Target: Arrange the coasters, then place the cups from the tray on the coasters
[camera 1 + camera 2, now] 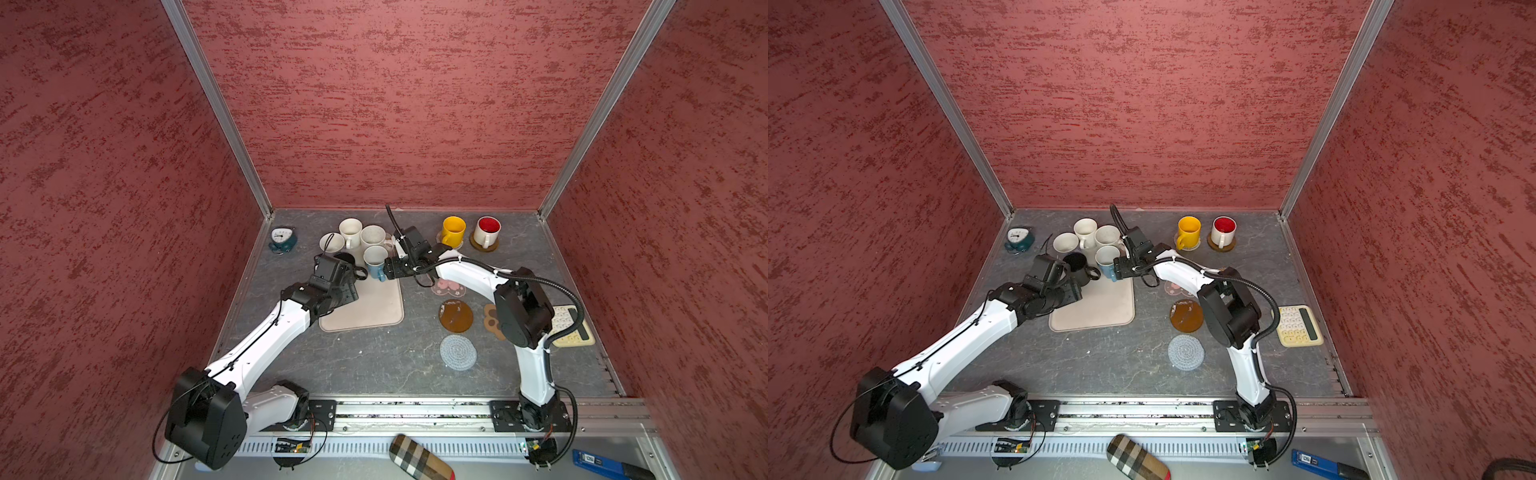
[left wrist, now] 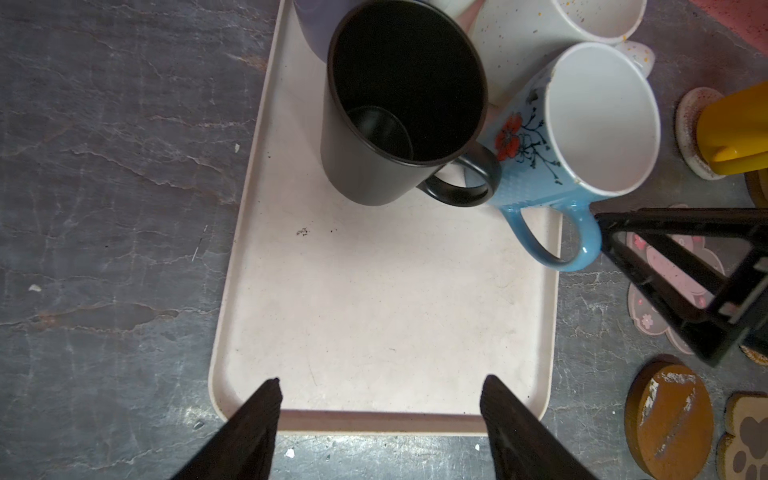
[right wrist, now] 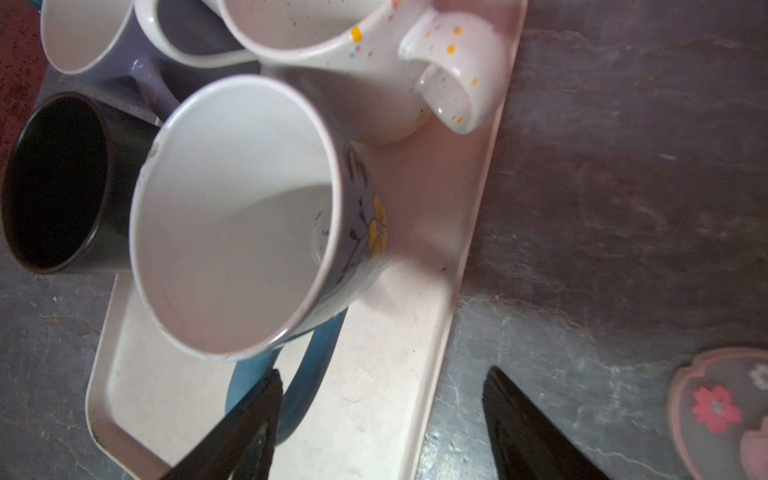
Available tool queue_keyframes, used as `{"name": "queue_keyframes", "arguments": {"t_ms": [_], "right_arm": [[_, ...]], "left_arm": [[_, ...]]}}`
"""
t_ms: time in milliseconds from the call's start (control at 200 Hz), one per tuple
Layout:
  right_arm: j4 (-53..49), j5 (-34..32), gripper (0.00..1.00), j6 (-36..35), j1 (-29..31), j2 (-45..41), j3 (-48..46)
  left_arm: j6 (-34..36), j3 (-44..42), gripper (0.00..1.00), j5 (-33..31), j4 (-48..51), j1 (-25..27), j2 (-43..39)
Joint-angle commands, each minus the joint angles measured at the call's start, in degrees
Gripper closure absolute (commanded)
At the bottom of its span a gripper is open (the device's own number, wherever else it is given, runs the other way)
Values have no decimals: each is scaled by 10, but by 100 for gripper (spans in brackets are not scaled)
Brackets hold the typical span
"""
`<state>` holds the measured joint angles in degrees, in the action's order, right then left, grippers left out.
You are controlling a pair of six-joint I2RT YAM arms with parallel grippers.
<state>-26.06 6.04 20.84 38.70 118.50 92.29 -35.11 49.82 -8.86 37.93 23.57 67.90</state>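
Both unclenched: left gripper (image 2: pixel 382 379) is hanging over the smooth round-cornered beige tray (image 2: pixel 374 311), right gripper (image 3: pixel 385 370) beside the glossy blue mug (image 3: pixel 232 216).

The left arm (image 1: pixel 257 349) is extending forward and inward from its base, with the wrist pitching downward. The left claw (image 2: pixel 380 386) is holding its jaws apart, gripping nothing. The right arm (image 1: pixel 461 270) is bending at the elbow and reaching leftward. The right claw (image 3: pixel 384 374) is likewise holding its jaws apart.

The tray (image 2: pixel 374 316) lies bare up to the black mug (image 2: pixel 365 178) and blue mug (image 2: pixel 536 187).
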Motion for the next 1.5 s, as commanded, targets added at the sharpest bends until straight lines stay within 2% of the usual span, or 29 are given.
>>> {"name": "queue_keyframes", "arguments": {"t_ms": [0,351,576,1022,1267,1493], "right_arm": [[20,11,23,6,5,-34,-11],[10,-39,16,-5,-15,-119,-59],[31,-38,15,-1,-56,-208,-153],[86,-71,12,37,-101,-423,-369],[91,-59,12,44,-101,-477,-426],[87,-67,12,37,-101,-495,-453]], "left_arm": [[9,19,27,3,0,11,7],[2,103,33,-16,3,63,111],[-3,165,33,-26,7,84,187],[9,278,37,-34,25,88,328],[10,325,40,-44,39,89,384],[9,334,45,-54,37,89,404]]}}
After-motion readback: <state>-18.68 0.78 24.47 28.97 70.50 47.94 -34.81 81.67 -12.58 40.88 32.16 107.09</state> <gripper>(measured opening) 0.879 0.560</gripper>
